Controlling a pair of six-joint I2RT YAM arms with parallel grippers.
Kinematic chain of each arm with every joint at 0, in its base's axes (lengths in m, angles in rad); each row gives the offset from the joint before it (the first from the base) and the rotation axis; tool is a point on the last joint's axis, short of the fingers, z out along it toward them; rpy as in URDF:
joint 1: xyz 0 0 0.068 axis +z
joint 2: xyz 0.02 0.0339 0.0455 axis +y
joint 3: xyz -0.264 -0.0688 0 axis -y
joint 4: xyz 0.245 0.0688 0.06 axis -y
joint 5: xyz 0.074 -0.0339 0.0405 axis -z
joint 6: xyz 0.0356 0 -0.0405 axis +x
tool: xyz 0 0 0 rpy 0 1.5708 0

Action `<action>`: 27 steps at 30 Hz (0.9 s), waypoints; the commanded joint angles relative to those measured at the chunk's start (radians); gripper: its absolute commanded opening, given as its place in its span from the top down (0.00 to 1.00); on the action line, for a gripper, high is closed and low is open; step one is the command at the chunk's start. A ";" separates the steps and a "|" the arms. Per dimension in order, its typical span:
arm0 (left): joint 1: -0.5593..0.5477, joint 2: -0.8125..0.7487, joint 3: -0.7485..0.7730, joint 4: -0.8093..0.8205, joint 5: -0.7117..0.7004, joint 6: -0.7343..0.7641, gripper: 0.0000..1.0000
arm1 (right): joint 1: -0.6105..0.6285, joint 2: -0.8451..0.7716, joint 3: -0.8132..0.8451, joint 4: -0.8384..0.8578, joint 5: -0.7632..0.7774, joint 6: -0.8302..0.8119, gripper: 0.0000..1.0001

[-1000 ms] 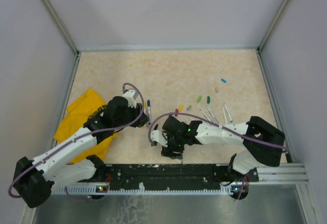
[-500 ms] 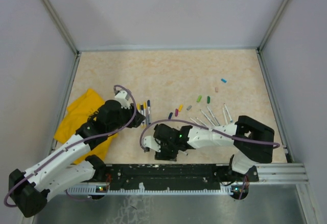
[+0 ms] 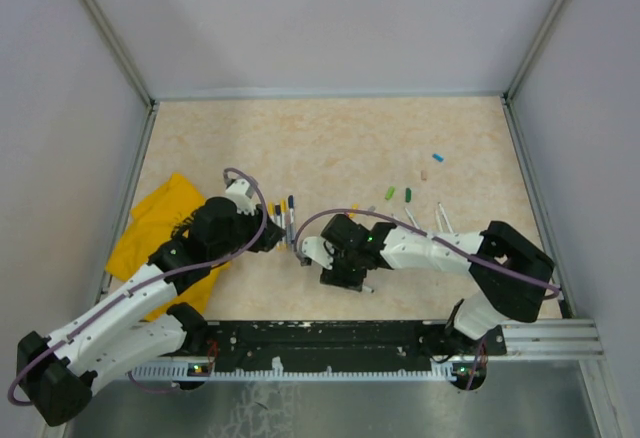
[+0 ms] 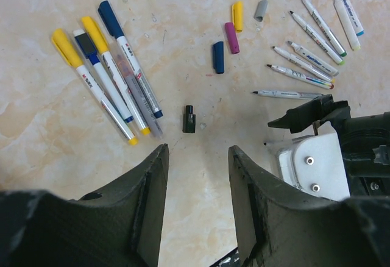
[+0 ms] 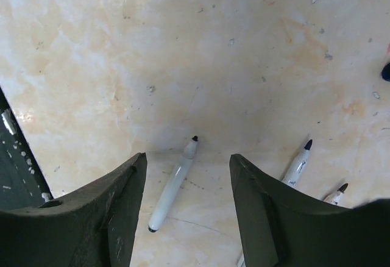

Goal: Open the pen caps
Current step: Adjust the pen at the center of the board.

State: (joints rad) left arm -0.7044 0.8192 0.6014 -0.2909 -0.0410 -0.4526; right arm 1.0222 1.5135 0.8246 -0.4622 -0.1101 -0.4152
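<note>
L gripper (image 4: 198, 157) hangs over the table (image 4: 49, 139), jaws partway apart, nothing between them. Just beyond its fingertips a black cap (image 4: 189, 119) lies alone. Four capped pens (image 4: 116, 78) and a grey one lie side by side to the left of it, caps yellow, dark, yellow, blue. Loose caps (image 4: 231, 38) (blue, purple, yellow, grey) sit to the right, w/ bare pens (image 4: 304, 66) fanned out past them. R gripper (image 5: 189, 157) jaws apart too, gripping nothing. One bare pen (image 5: 173, 188) lies flat on the table in the gap. Yellow cloth (image 3: 160, 233) at near left, L arm crossing over it.
</note>
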 commanded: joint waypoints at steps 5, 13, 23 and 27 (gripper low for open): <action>0.002 -0.011 -0.018 0.044 0.037 -0.008 0.51 | -0.020 -0.022 -0.013 -0.081 -0.032 -0.069 0.44; 0.002 -0.023 -0.034 0.049 0.045 -0.017 0.51 | -0.094 0.015 -0.004 -0.093 0.005 -0.034 0.56; 0.002 -0.022 -0.057 0.092 0.077 -0.027 0.52 | -0.147 0.067 0.023 -0.082 0.003 0.032 0.90; 0.001 -0.009 -0.067 0.107 0.085 -0.031 0.52 | -0.180 0.076 0.041 -0.065 -0.012 0.092 1.00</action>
State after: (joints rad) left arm -0.7044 0.8097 0.5503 -0.2321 0.0200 -0.4751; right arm 0.8772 1.5520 0.8474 -0.5411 -0.1303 -0.3920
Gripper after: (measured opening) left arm 0.484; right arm 0.032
